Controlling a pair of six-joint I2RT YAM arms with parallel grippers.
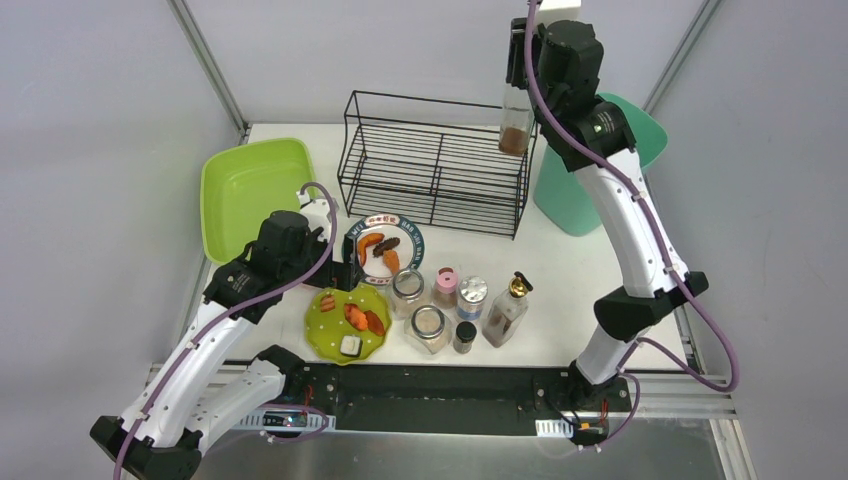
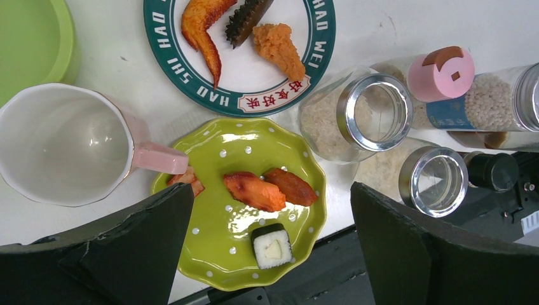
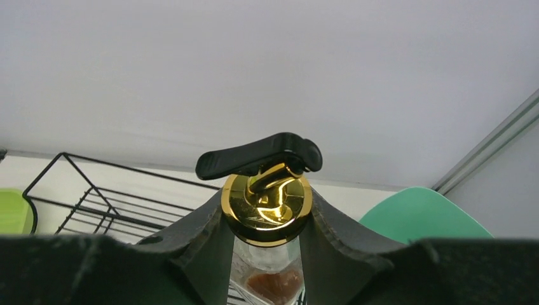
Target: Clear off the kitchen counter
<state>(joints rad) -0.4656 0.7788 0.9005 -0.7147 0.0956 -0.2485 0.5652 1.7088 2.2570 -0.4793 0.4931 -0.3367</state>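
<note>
- My right fingers are clamped on the neck of the pump bottle, just under its gold collar. The black spout points to the left of the wrist frame.
- In the top view the bottle hangs upright at the upper right, over the right end of the black wire rack. I judge the step is to set it in there.
- To do it well I keep the bottle plumb and come straight down inside the rack's top rail, so the base clears the wires and does not catch on them.
- The brown contents sit low, so it should not be top-heavy. The glass is smooth, though, so I loosen only once the base is borne by a shelf.
- The teal tub is near on the right, so I give my wrist room there.
- My left fingers are spread wide and hold nothing. They hover above the green plate, beside the mug, and should wait.
- The bench fills the middle of the top view, with jars and plates crowding its lower centre.
</note>
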